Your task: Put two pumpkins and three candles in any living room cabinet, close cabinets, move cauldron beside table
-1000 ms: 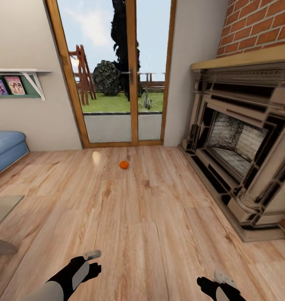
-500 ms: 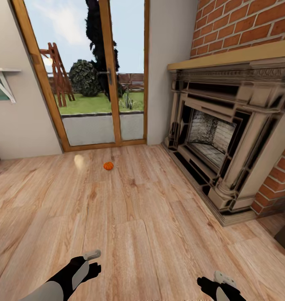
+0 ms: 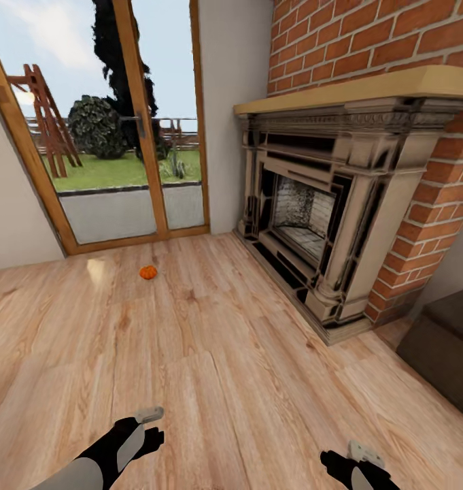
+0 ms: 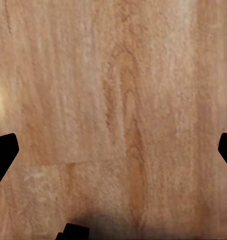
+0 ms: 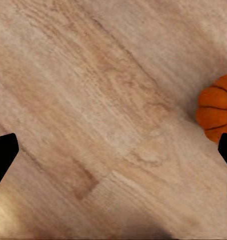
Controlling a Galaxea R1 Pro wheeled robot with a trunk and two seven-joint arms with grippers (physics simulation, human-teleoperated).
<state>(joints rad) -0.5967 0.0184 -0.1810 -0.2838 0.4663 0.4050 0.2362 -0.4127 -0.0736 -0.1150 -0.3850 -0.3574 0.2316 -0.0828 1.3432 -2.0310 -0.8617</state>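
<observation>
While both your left gripper (image 3: 149, 423) and right gripper (image 3: 353, 457) hang spread and empty, one small ribbed orange pumpkin (image 3: 147, 272) lies ahead toward the glass door (image 3: 122, 136), and a second orange pumpkin (image 5: 217, 107) lies just beside your right fingertip.

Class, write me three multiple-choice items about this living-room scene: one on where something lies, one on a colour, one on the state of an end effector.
1. Where does the pumpkin lie in the head view?
A. On the mantel
B. On the wooden floor near the glass door
C. Inside the fireplace

2. What colour is the wall above the fireplace?
A. Red brick
B. Green
C. Blue

3. What is the left end effector doing?
A. Gripping a candle
B. Gripping a pumpkin
C. Open, holding nothing

Answers: 1 B, the pumpkin sits on floorboards before the door. 2 A, red bricks rise above the mantel. 3 C, its fingertips stand wide apart at the left wrist view's edges, with bare floor between.
</observation>
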